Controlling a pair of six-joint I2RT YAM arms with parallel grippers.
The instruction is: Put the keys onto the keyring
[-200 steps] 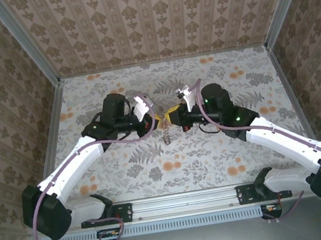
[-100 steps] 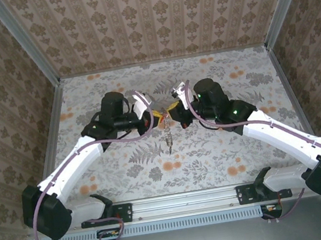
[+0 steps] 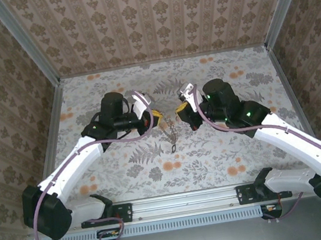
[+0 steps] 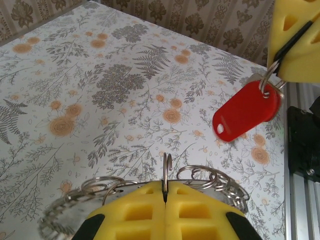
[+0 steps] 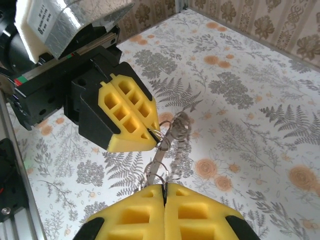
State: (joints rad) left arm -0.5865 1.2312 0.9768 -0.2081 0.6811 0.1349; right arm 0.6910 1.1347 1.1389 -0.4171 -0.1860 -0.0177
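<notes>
Yellow foam pads (image 4: 131,216) at the bottom of the left wrist view are the left jaws, pressed flat together. A thin upright loop of the keyring (image 4: 167,165) is pinched in the seam between them. More wire loops fan out low on both sides of that seam, and a blurred, toothed grey edge shows at the lower left.

Up in the right corner of that view, the right jaws' yellow pad (image 4: 297,42) nips a small ring (image 4: 267,80). A red plastic tag (image 4: 246,112) hangs tilted from this ring, above the flowered desk (image 4: 100,75).

In the right wrist view the right jaws are also pressed together, with thin wire loops coming out of the seam. A short metal strip hangs behind them from the tip of the left jaws' yellow pads. Just beside that strip hangs a blurred grey bunch, the keyring's chain and rings; single links cannot be made out.

From above, the two sets of jaws face each other over the middle of the desk, near but apart. The metal bunch trails from the gap between them toward the arm bases and ends in a small dark piece (image 3: 174,149). Whether that end touches the desk cannot be told. Patterned wallpaper panels (image 3: 150,13) stand around the desk.
</notes>
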